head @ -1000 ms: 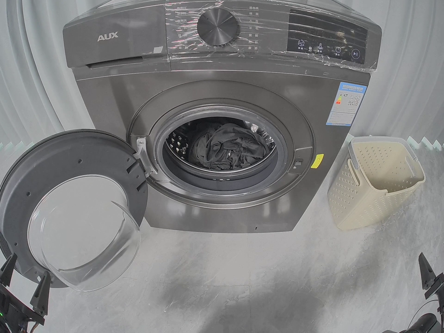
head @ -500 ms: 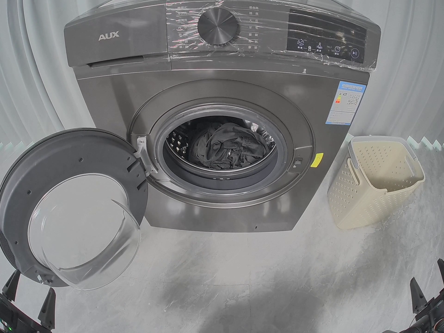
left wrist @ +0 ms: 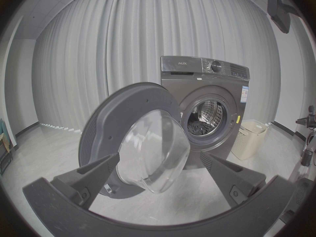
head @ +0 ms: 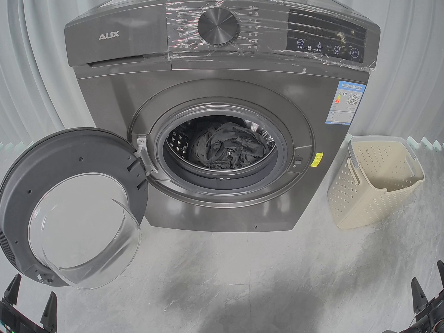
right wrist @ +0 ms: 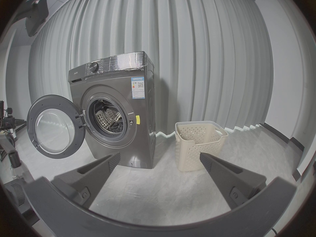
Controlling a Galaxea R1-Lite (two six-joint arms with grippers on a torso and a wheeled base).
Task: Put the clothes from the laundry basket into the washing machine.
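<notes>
The grey washing machine (head: 222, 112) stands ahead with its round door (head: 74, 204) swung wide to the left. Dark clothes (head: 229, 145) lie piled inside the drum, also seen as dark clothes (left wrist: 199, 127) in the left wrist view. The cream laundry basket (head: 375, 181) stands on the floor right of the machine, with nothing visible inside it; the basket (right wrist: 199, 143) looks the same in the right wrist view. My left gripper (head: 30, 297) is open low at the left, in front of the door. Low at the right, my right gripper (head: 431, 283) is open and holds nothing.
Pale curtains (head: 27, 47) hang behind the machine. The marbled grey floor (head: 249, 274) is bare in front of the drum. The open door (left wrist: 131, 139) juts out close ahead of the left gripper (left wrist: 158, 158). The right gripper (right wrist: 158, 158) faces the machine and basket.
Both grippers have stayed low near the bottom corners of the head view. Machine, door, clothes and basket have stayed put.
</notes>
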